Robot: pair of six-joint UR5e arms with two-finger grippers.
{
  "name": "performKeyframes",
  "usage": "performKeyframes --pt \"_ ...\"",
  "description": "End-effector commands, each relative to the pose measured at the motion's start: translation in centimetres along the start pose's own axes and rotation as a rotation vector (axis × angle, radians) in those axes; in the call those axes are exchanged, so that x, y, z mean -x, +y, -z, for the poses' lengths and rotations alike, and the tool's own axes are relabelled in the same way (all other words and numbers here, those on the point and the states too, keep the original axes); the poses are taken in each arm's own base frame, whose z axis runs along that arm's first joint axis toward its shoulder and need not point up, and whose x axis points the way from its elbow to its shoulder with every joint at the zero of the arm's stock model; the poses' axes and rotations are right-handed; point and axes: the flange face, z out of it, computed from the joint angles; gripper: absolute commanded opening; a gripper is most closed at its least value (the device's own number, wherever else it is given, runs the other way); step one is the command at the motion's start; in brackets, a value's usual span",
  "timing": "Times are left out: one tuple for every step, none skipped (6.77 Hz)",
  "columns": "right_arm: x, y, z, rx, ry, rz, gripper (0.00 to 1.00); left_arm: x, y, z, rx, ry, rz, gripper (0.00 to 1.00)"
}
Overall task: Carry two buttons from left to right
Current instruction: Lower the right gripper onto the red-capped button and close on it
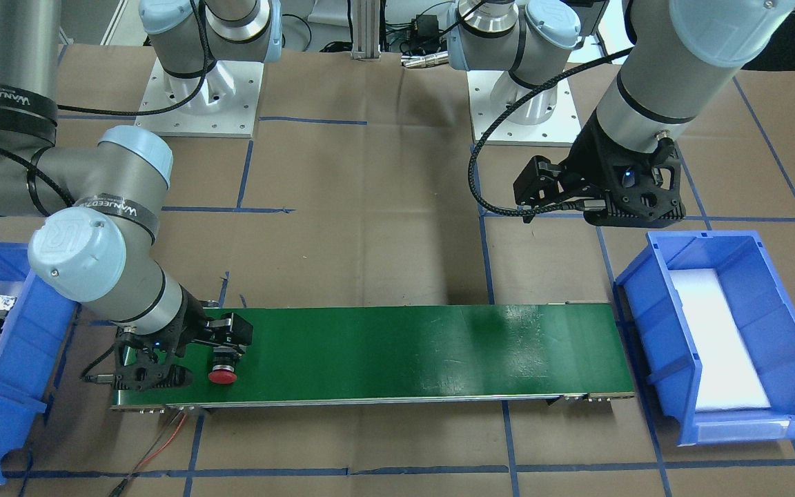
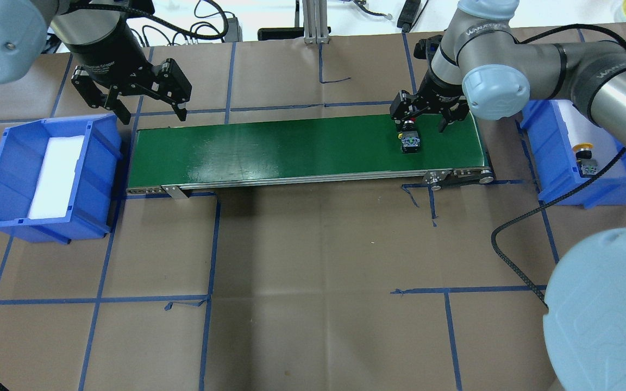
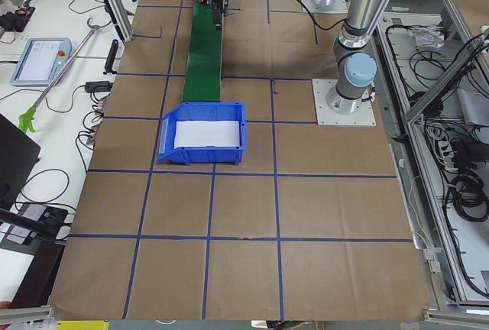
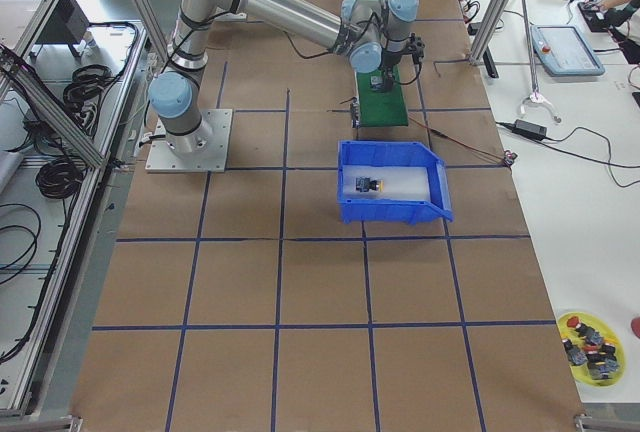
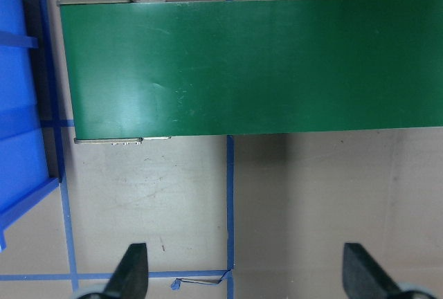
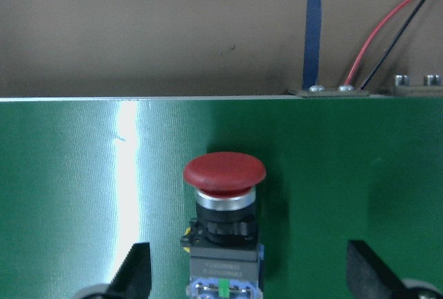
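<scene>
Yellow button [image 2: 586, 156]: overhead, not wrist views

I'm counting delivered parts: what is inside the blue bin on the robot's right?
One yellow button lies on a white pad in the bin. The right arm hides part of it overhead; the side view shows nothing more. Under the pad is hidden.
</scene>
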Motion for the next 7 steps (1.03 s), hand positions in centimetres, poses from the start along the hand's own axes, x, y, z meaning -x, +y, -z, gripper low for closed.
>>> performKeyframes --pt "-0.3 -0.4 -1.1 0.005 0.015 0.001 0.98 0.0 0.0 0.0 0.0 0.0 0.001 1.0" --pt "-0.4 -0.4 -1.6 0.011 0.019 0.002 0.98 0.0 0.0 0.0 0.0 0.0 0.001 1.0" --pt "-0.6 -0.4 -1.7 0.015 0.039 0.003 0.86 0.0 0.0 0.0 0.0 0.0 0.001 1.0" --pt "-1.1 -0.2 -1.8 0.03 0.086 0.007 0.48 0.0 0.0 0.0 0.0 0.0 0.001 1.0" --pt "-1.3 -0.1 -1.9 0.046 0.107 0.01 0.12 0.0 0.0 0.0 0.0 0.0 0.003 1.0" --pt "-1.5 0.0 -1.4 0.047 0.118 0.015 0.06 0.0 0.0 0.0 0.0 0.0 0.003 1.0" --pt "-1.6 -0.2 -0.3 0.032 0.144 0.064 0.06 0.0 0.0 0.0 0.0 0.0 0.001 1.0"
